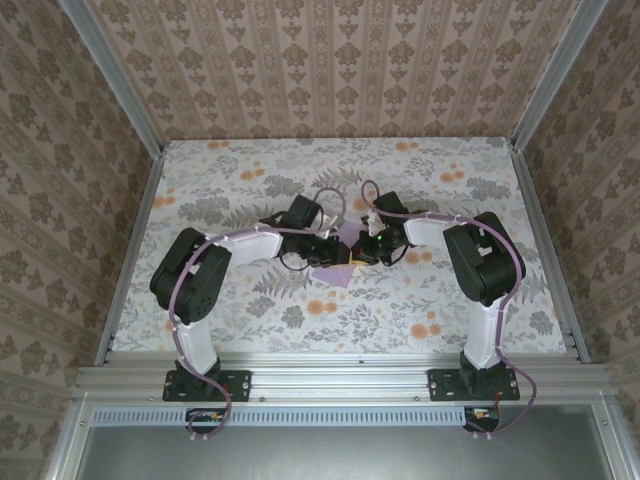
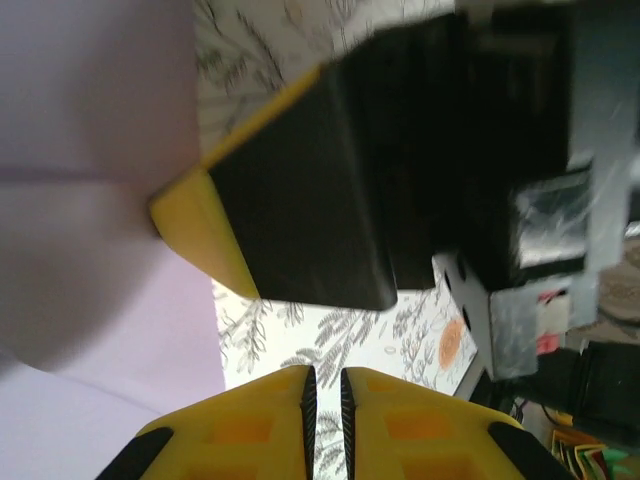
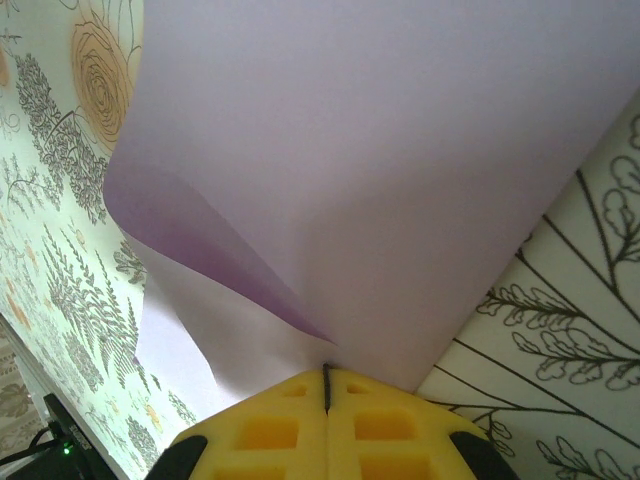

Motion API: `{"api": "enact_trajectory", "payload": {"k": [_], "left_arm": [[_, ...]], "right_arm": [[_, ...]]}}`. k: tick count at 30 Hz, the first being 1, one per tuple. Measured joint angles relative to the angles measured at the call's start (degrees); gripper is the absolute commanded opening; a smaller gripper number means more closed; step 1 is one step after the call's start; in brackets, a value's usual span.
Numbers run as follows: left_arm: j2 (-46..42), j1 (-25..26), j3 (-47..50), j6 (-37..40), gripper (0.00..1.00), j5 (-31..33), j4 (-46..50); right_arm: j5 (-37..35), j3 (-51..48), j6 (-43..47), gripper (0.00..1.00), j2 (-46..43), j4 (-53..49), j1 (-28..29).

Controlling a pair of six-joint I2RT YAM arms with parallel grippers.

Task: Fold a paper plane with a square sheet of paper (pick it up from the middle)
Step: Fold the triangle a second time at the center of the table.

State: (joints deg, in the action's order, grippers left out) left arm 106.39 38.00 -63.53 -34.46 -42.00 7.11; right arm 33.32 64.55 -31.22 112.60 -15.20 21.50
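Meeting over the middle of the floral-patterned tabletop (image 1: 250, 180), the two black arms bring the left gripper (image 1: 335, 252) and the right gripper (image 1: 360, 250) tip to tip in the overhead view. The thin, pale lilac square sheet of paper (image 1: 335, 274) lies between them, and one corner pokes out toward the near edge.

In the right wrist view, the yellow fingers of the right gripper (image 3: 327, 385) are pressed together with only a dark seam between them. The square sheet of paper (image 3: 380, 150) rises from their tips in a broad curve. One flap curls over on the left and casts a darker violet shadow. The edge of the sheet runs down into the seam, so the jaws seem to be pinching it, though the contact itself is hidden behind the fingertips.

In the left wrist view, the left gripper (image 2: 325, 400) has its yellow fingers a narrow slit apart, with nothing between them and the tabletop (image 2: 330, 340) visible through the gap. Just beyond, a black-and-yellow finger (image 2: 280, 190) of the right gripper touches the square sheet of paper (image 2: 90, 250) at a faint horizontal crease. The sheet stands to the left of the left gripper's tips, clear of them.
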Motion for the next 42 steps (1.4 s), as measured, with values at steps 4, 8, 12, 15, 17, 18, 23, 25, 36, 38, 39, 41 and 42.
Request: {"api": "enact_trajectory", "payload": {"k": [4, 8, 12, 15, 17, 18, 23, 25, 36, 38, 39, 41, 42], "left_arm": [[2.71, -1.68, -2.29, 0.28, 0.18, 0.98, 0.26], [6.14, -2.16, -4.11, 1.09, 0.18, 1.73, 0.48], [8.50, -2.75, -5.01, 1.97, 0.18, 2.60, 1.03], [9.68, -3.43, -5.27, 2.73, 0.18, 3.37, 1.46], [10.05, -4.00, -5.38, 3.23, 0.18, 3.52, 1.86], [10.10, -4.09, -5.44, 3.30, 0.18, 3.54, 1.92], [10.71, -4.74, -6.60, 4.11, 0.18, 3.85, 2.56], [10.99, -5.07, -6.93, 4.20, 0.18, 3.56, 2.75], [11.96, -5.86, -7.63, 4.55, 0.17, 2.05, 2.82], [12.15, -5.90, -7.87, 4.74, 0.17, 1.84, 3.06], [12.26, -5.90, -8.00, 4.85, 0.17, 1.73, 3.17], [12.50, -5.99, -8.22, 5.20, 0.17, 1.40, 3.26], [12.55, -6.08, -8.24, 5.40, 0.17, 1.22, 3.28]], "right_arm": [[0.02, 0.00, 0.00, 0.03, 0.00, 0.00, 0.00], [0.04, 0.00, -0.02, 0.03, 0.00, 0.00, 0.00], [0.04, 0.00, 0.00, 0.03, -0.02, 0.00, 0.02], [0.04, 0.00, 0.00, 0.02, 0.00, 0.00, 0.04], [0.04, 0.00, -0.02, 0.02, 0.00, 0.00, 0.04], [0.04, 0.00, 0.00, 0.02, 0.00, 0.00, 0.04], [0.04, 0.00, 0.02, 0.02, -0.02, 0.00, 0.04], [0.04, 0.00, 0.04, 0.02, 0.00, 0.00, 0.04], [-0.11, 0.13, 0.83, 0.13, -0.09, 0.00, 0.44], [-0.39, -0.09, 0.35, 0.14, -0.52, 0.37, 0.57], [-0.44, -0.28, -0.04, 0.14, -0.96, 0.42, 0.72], [-0.52, -0.44, -0.61, 0.14, -2.38, 0.39, 1.03], [-0.55, -0.44, -0.94, 0.14, -3.28, 0.63, 1.22]]}}
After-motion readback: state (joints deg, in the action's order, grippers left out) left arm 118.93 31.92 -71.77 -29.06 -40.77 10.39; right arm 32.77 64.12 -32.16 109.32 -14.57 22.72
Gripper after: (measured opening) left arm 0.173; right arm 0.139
